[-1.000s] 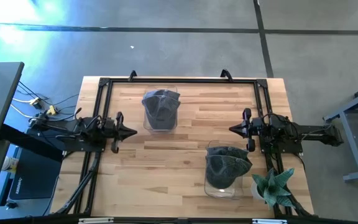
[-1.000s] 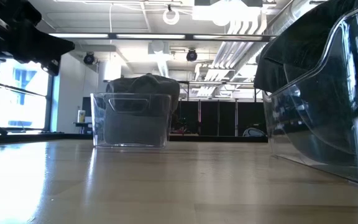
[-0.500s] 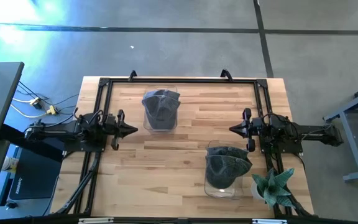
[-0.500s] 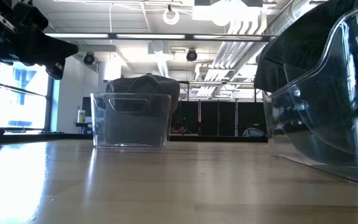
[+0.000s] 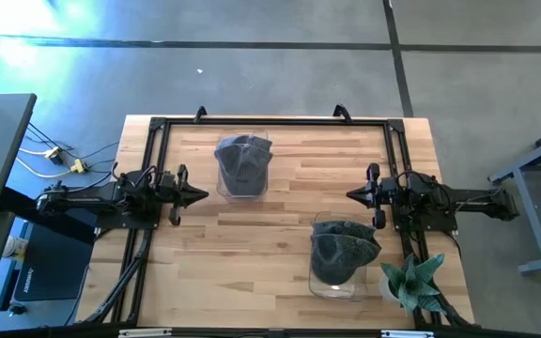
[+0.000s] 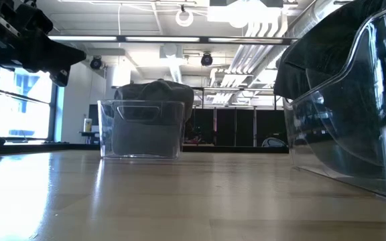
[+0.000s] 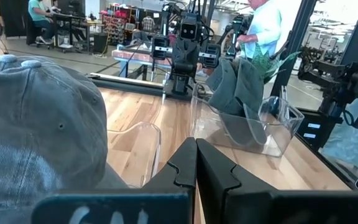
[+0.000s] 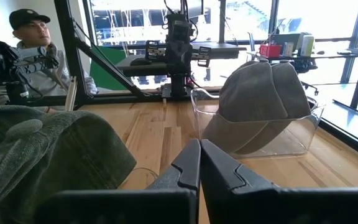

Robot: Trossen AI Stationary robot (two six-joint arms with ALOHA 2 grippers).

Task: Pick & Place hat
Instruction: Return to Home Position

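Two nested grey caps rest in a clear bin (image 6: 141, 128) at the far middle of the table. Two more nested grey caps rest in another clear bin (image 5: 338, 279) near the front right. My left gripper (image 5: 202, 196) is shut and empty at the table's left, just left of the far bin, its fingertips (image 7: 196, 163) closed together. My right gripper (image 5: 350, 194) is shut and empty at the right, above the near bin's far side, fingertips (image 8: 199, 163) together.
A black frame (image 5: 270, 121) runs along the table's far and side edges. A potted green plant (image 5: 411, 282) stands at the front right corner. Bare wood lies between the two bins. People show in the room beyond the table in the wrist views.
My left arm has shifted slightly toward the table's far edge and the far bin, its gripper staying shut. The caps and bins have not moved.
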